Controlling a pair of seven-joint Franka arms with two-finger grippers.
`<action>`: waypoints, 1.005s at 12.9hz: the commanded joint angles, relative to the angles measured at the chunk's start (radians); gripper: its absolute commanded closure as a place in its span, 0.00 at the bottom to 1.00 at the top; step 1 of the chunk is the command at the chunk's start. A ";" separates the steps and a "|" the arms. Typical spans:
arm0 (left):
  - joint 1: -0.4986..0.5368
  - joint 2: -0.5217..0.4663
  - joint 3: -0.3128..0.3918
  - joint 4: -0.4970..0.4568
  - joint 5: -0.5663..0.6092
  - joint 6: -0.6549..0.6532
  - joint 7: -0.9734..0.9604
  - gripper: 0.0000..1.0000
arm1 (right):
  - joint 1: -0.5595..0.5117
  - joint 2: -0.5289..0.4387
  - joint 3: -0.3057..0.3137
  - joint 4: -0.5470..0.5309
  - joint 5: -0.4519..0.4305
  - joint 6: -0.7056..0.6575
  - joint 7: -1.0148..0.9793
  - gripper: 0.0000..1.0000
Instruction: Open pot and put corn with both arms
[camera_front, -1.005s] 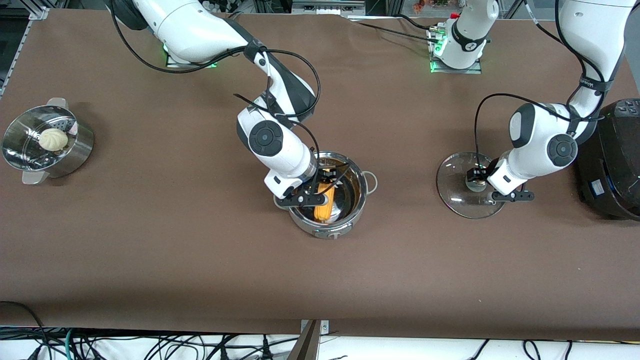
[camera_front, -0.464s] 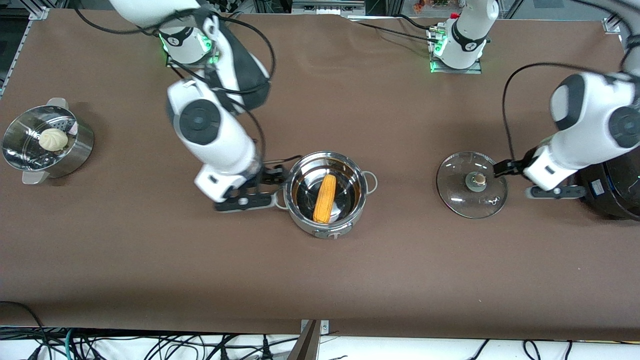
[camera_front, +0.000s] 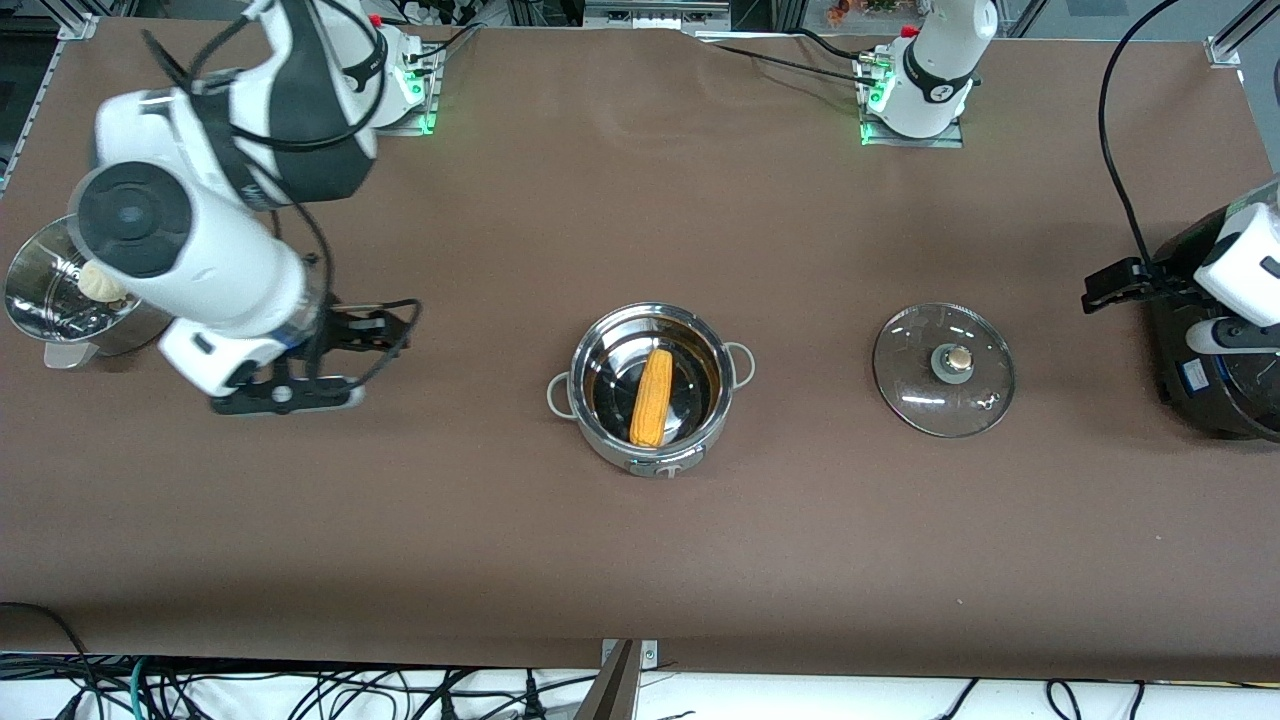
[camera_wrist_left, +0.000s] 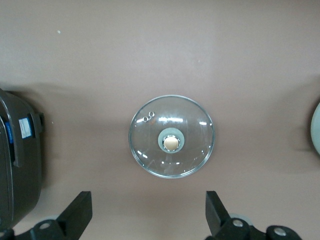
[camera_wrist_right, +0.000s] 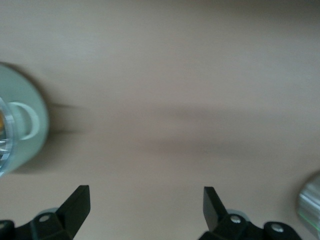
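Note:
The steel pot (camera_front: 600, 345) stands open at the table's middle with the yellow corn (camera_front: 650, 398) lying inside it. Its glass lid (camera_front: 915, 390) with the tan knob (camera_front: 958, 358) lies flat on the table toward the left arm's end. The lid also shows in the left wrist view (camera_wrist_left: 150, 150). My left gripper (camera_front: 1125, 285) is open and empty, up over the black cooker's edge (camera_wrist_left: 148, 220). My right gripper (camera_front: 350, 345) is open and empty over bare table between the pot and the steamer basket (camera_wrist_right: 145, 210). The pot's handle shows in the right wrist view (camera_wrist_right: 22, 120).
A steel steamer basket (camera_front: 40, 290) with a white bun (camera_front: 95, 282) stands at the right arm's end, partly hidden by the right arm. A large black cooker (camera_front: 1215, 390) stands at the left arm's end and shows in the left wrist view (camera_wrist_left: 17, 165).
My right gripper let go of the corn in the pot and moved off toward the steamer basket. My left gripper left the lid's knob and drew back toward the black cooker.

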 joint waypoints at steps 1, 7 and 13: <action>0.006 0.031 -0.002 0.056 -0.036 -0.025 0.027 0.00 | 0.008 -0.052 -0.069 -0.030 0.006 -0.052 -0.040 0.00; -0.309 -0.017 0.291 0.019 -0.065 -0.028 0.029 0.00 | -0.478 -0.238 0.303 -0.221 -0.024 -0.032 -0.103 0.00; -0.314 -0.032 0.282 0.033 -0.053 -0.054 0.012 0.00 | -0.544 -0.469 0.313 -0.485 -0.094 0.036 0.022 0.00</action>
